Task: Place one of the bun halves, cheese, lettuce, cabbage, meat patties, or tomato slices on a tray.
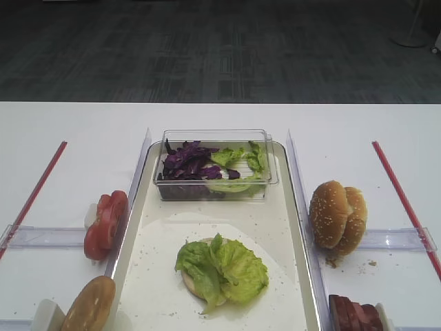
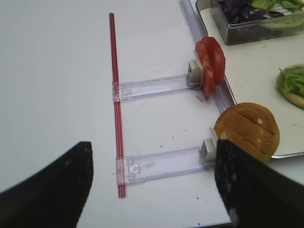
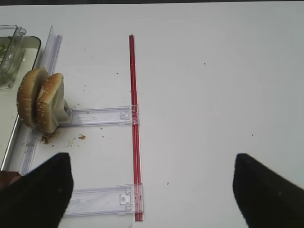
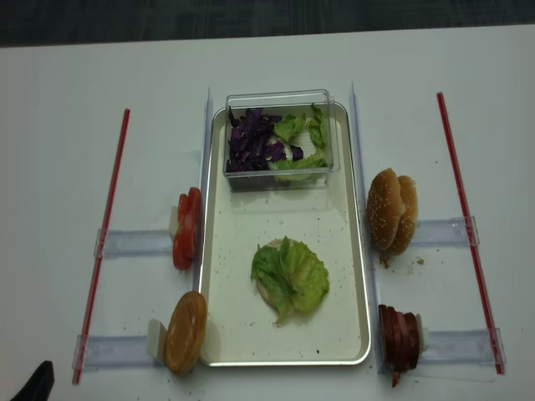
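The cream tray (image 1: 207, 224) lies mid-table. On it a pale bun half (image 1: 188, 281) sits under ruffled lettuce (image 1: 224, 269). Tomato slices (image 1: 105, 224) and a brown bun half (image 1: 89, 303) stand on edge left of the tray. Sesame bun halves (image 1: 337, 214) and meat patties (image 1: 355, 314) stand on its right. Purple cabbage (image 1: 189, 160) fills part of the clear box. My left gripper (image 2: 152, 187) is open over a clear rail, near the brown bun half (image 2: 249, 128). My right gripper (image 3: 152, 190) is open and holds nothing, with the sesame bun halves (image 3: 40, 99) away to its upper left.
A clear plastic box (image 1: 215, 165) with cabbage and more lettuce stands at the tray's far end. Red strips (image 4: 104, 242) (image 4: 468, 225) and clear rails (image 4: 134, 242) (image 4: 447, 230) flank the tray. A dark finger tip (image 4: 35, 383) shows at the near left corner.
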`<state>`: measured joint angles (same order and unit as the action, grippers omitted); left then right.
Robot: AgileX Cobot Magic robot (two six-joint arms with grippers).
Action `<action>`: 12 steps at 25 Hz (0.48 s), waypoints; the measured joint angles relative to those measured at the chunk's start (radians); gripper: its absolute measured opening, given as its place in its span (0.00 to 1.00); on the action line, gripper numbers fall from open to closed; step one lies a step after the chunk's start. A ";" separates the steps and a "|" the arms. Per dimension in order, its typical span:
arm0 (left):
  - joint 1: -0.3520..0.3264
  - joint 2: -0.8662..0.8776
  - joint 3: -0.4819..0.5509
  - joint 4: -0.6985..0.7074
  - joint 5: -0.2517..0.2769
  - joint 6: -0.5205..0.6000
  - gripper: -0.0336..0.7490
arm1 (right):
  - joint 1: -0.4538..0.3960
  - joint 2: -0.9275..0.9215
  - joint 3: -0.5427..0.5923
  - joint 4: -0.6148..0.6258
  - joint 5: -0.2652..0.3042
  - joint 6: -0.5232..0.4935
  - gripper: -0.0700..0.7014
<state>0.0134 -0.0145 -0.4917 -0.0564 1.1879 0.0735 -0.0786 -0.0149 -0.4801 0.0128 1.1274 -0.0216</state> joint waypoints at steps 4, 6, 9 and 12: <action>0.000 0.000 0.000 0.000 0.000 0.000 0.67 | 0.000 0.000 0.000 0.000 0.000 0.000 0.99; 0.000 0.000 0.000 0.000 0.000 0.000 0.67 | 0.000 0.000 0.000 0.000 0.000 0.000 0.99; 0.000 0.000 0.000 0.000 0.000 0.000 0.67 | 0.000 0.000 0.000 0.000 0.000 0.000 0.99; 0.000 0.000 0.000 0.000 0.000 0.000 0.67 | 0.000 0.000 0.000 0.000 0.000 0.000 0.99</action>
<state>0.0134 -0.0145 -0.4917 -0.0564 1.1879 0.0735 -0.0786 -0.0149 -0.4801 0.0128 1.1274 -0.0216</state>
